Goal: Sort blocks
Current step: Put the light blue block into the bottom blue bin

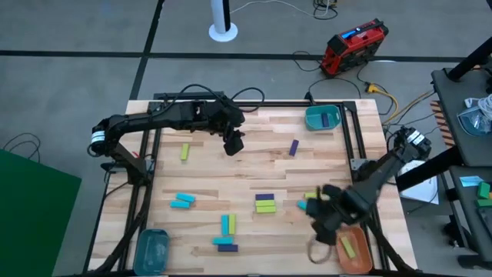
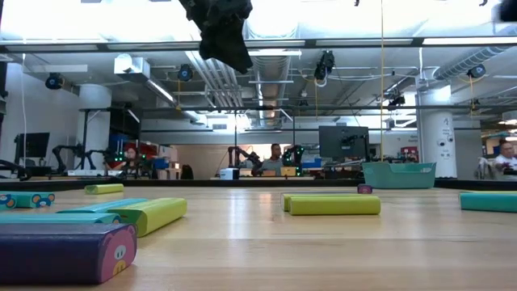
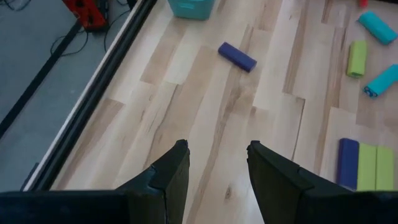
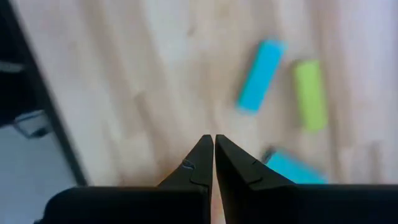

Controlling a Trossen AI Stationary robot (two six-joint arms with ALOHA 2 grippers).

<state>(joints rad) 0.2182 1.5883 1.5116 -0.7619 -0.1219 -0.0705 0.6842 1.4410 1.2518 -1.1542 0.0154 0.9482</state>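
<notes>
Hovering over the far middle of the tabletop [image 1: 254, 165], the left pincer [image 1: 233, 145] is released, its two fingers [image 3: 174, 163] spread with nothing between them. The right pincer [image 1: 321, 219] hangs near the front right, just beside the orange bowl [image 1: 361, 260]. It is clenched, with the fingertips meeting and no block held.

Three bowls stand at the corners: the orange one, a teal bowl [image 1: 314, 123] at the far right, and a bluish bowl [image 1: 152, 250] at the front left.

About sixteen blocks can be counted.

- **Purple:** four. One purple block [image 1: 294, 148] lies alone near the left pincer, one is inside the teal bowl [image 1: 326, 118], one tops a small row [image 1: 264, 197], and one is at the front [image 1: 227, 248].
- **Yellow-green:** about six. One yellow-green block [image 1: 184, 152] lies alone at the far left, and two lie side by side touching the purple one [image 1: 265, 206]. One lies against a cyan bar [image 1: 231, 223], and one is in the orange bowl [image 1: 347, 247]. What looks like another sits beside the right arm, partly hidden.
- **Cyan:** six. A pair of cyan blocks [image 1: 182, 201] lies at the left, one at the centre front [image 1: 225, 224], one touching the front purple block [image 1: 222, 241], and two near the right pincer [image 1: 302, 205].
</notes>
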